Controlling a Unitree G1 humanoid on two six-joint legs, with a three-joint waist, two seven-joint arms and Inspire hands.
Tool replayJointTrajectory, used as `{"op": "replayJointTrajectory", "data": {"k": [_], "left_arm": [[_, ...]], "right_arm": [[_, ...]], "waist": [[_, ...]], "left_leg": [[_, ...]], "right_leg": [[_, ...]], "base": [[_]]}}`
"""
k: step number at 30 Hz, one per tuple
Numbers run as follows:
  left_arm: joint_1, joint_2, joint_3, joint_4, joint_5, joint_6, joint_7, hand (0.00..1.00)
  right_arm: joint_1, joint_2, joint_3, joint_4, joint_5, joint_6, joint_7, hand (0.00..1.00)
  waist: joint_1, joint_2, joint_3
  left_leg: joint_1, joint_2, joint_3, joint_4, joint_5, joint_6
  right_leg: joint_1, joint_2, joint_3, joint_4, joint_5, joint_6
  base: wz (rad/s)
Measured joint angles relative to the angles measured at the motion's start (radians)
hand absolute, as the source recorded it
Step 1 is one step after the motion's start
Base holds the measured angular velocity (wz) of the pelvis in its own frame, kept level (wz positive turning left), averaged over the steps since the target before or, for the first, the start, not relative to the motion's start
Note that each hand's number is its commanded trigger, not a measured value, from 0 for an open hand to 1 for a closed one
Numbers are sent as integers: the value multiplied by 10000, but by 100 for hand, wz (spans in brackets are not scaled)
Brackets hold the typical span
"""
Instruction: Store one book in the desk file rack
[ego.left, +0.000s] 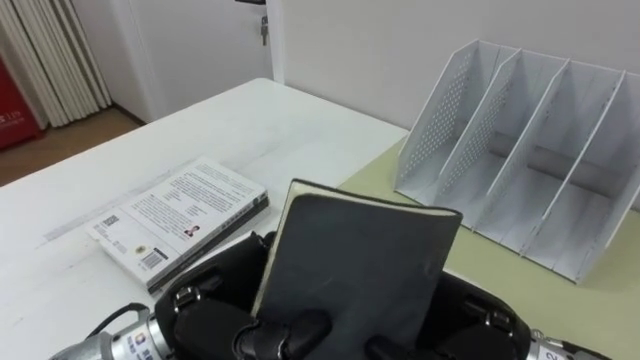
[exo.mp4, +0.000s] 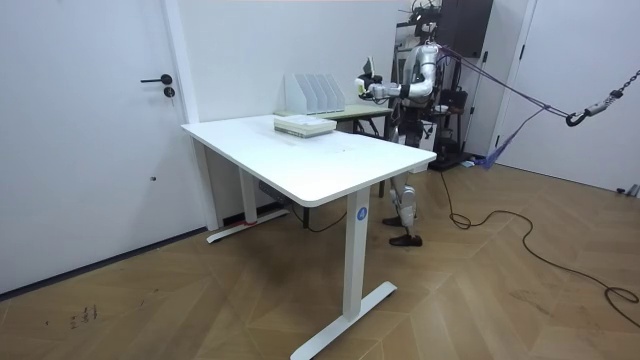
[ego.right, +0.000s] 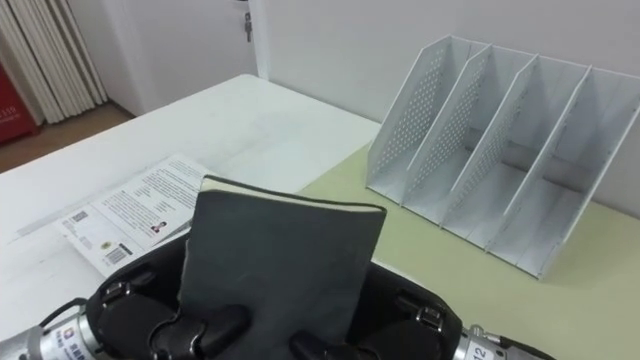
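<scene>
Grips the dark grey book (ego.left: 355, 265) upright low in the eye views, left hand (ego.left: 205, 305) and right hand (ego.left: 485, 318) at its lower corners with fingers (ego.right: 215, 325) curled onto the cover. Faces the white file rack (ego.left: 520, 150), upright on the pale green bench (ego.left: 480, 270) and well apart from the book, to the upper right. Has a white book (ego.left: 180, 220) lying flat on the white bench (ego.left: 250, 120) to the left, near the left hand.

Book (ego.left: 180, 222) on table (ego.left: 240, 120), rack (ego.left: 520, 160) on desk (ego.left: 480, 275)
</scene>
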Motion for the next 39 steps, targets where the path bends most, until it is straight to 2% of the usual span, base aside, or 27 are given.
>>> {"op": "replayJointTrajectory", "data": {"k": [5, 6, 14, 19, 26, 29, 31, 36, 38, 39], "left_arm": [[0, 20, 1, 8, 0, 93, 1, 100], [0, 20, 1, 8, 0, 109, 0, 0], [-46, 19, 119, 50, -4, 146, 134, 0], [-213, -2, 213, 440, -3, 130, 366, 0], [-153, -35, 229, 922, 57, 100, 644, 0], [316, -212, 307, 1039, 386, -42, 848, 0], [627, -434, 369, 1405, 635, -42, 999, 0], [1172, -592, 431, 2101, 1693, -101, 969, 0], [1316, -781, 435, 2651, 1863, -116, 1011, 0], [1379, -969, 410, 2868, 2046, -113, 1139, 0]], "right_arm": [[15, 0, 6, 0, 35, 6, 0, 100], [15, 0, 7, 0, 62, 6, 1, 100], [51, -31, 8, 136, 372, 6, -104, 100], [149, -38, -27, 177, 440, 12, -606, 100], [44, -41, -787, 138, 426, 11, -1412, 100], [41, -40, -1053, 79, 425, 11, -1964, 100], [-25, -28, -1433, 35, 411, 11, -2513, 100], [-402, 74, -2048, -234, -87, -25, -3469, 100], [-708, 74, -2055, -239, -461, -55, -3826, 100], [-818, 76, -2095, -253, -463, -77, -4131, 100]], "waist": [[6, 4, -4], [13, 2, -5], [-19, -30, -27], [-41, -61, -45], [-164, -112, -92], [-261, -108, -91], [-318, -140, -89], [-546, -303, -3], [-583, -318, 3], [-618, -330, -6]], "left_leg": [[14, -3, 5, 0, 0, 0], [21, -4, 7, 0, 0, 0], [38, -2, 24, 2, 0, 0], [30, -7, 34, -1, 1, 2], [56, -7, 7, 7, 4, 3], [187, -6, 163, -48, 4, 2], [230, -3, 279, -80, 5, 2], [312, -7, 285, -81, 6, 4], [300, -6, 347, -93, 4, 3], [236, -4, 352, -97, 3, 3]], "right_leg": [[0, 14, 34, 9, 0, 0], [0, 17, 52, 13, 0, 0], [11, 38, 46, 21, 1, 0], [15, 26, 15, 34, 0, 1], [47, -18, -18, 33, 0, 1], [82, 17, 22, 19, 0, 1], [102, 23, 46, 33, -2, 3], [155, 40, 80, 31, -2, 5], [44, 58, 144, 21, -4, 5], [16, 66, 170, 10, -3, 6]], "base": [[-1], [-3], [0], [0], [0], [-9], [-10], [0], [-8], [0]]}}
